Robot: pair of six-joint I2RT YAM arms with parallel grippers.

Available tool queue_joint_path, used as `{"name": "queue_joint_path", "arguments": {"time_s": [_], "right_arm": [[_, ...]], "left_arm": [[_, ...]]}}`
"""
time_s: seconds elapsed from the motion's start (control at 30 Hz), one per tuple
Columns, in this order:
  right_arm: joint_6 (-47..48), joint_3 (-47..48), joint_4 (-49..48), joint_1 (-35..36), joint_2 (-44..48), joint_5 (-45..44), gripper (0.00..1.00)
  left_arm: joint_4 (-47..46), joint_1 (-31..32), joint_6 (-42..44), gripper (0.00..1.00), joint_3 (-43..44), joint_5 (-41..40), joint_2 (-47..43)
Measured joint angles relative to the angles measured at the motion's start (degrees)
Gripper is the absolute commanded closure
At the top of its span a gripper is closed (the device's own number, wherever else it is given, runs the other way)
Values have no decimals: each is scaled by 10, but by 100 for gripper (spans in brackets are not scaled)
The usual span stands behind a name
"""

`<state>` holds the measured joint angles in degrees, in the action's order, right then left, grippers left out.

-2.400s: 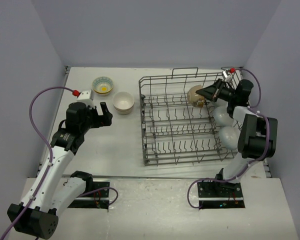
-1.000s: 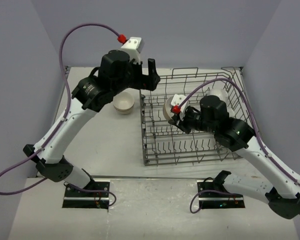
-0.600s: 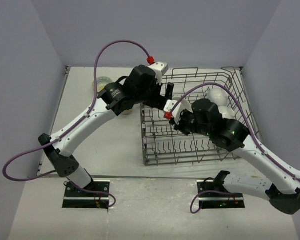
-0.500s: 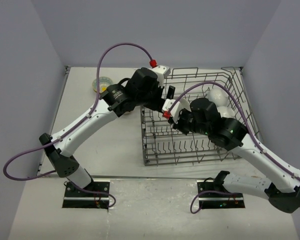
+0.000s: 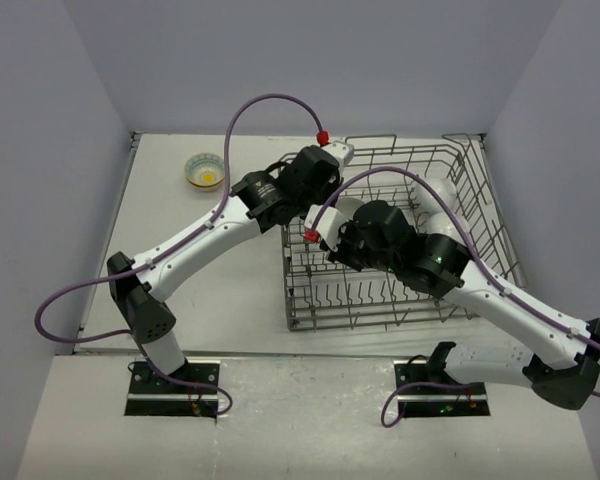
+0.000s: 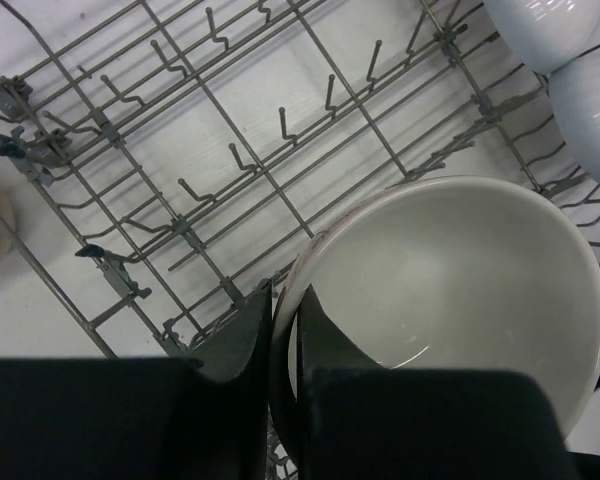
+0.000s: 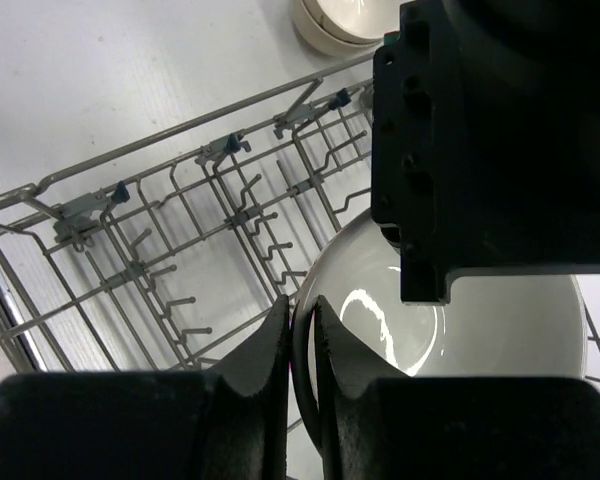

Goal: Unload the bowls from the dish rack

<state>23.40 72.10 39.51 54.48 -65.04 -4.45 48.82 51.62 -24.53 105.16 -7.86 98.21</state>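
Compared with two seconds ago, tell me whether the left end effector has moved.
Yes. The left end effector went right, from beside the dish rack to over it, shut on a bowl.

A white table (image 5: 230,290) spreads beneath my left gripper (image 6: 285,330). 3 pale lilac-grey walls close it in: the left wall (image 5: 40,150) well out to the tool's left, the back wall (image 5: 310,60) beyond it, the right wall (image 5: 570,120) to its right. A pale ledge (image 5: 310,430) runs in front of it.
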Motion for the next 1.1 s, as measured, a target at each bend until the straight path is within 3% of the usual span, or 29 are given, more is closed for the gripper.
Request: {"name": "queue_joint_path", "arguments": {"time_s": [0.17, 0.2, 0.23, 0.27, 0.43, 0.57, 0.73, 0.87, 1.1], "right_arm": [[3, 0, -6, 7, -12, -21, 100], [6, 0, -9, 8, -12, -23, 79], [6, 0, -14, 10, -12, -26, 6], [3, 0, -23, 11, -12, -37, 1], [1, -3, -71, 11, 1, -96, 1], [-30, -31, -103, 9, 62, -142, 1], [-76, -53, -115, 9, 158, -165, 1], [-100, -64, -122, 9, 205, -168, 1], [-118, -96, -123, 9, 236, -169, 1]], "left_arm": [[7, 0, 0, 100, 1, -26, 4], [7, 0, 0, 100, 1, -33, 2], [7, 0, -1, 100, 1, -42, -2], [10, 0, -4, 100, 0, -60, -6], [23, -56, -16, 100, -34, -119, -43], [9, -216, -18, 100, -88, -100, -76], [-23, -388, -17, 100, -95, -76, -38], [-47, -423, -18, 100, -107, -32, 16], [-73, -416, -20, 100, -151, 38, 60]]}}
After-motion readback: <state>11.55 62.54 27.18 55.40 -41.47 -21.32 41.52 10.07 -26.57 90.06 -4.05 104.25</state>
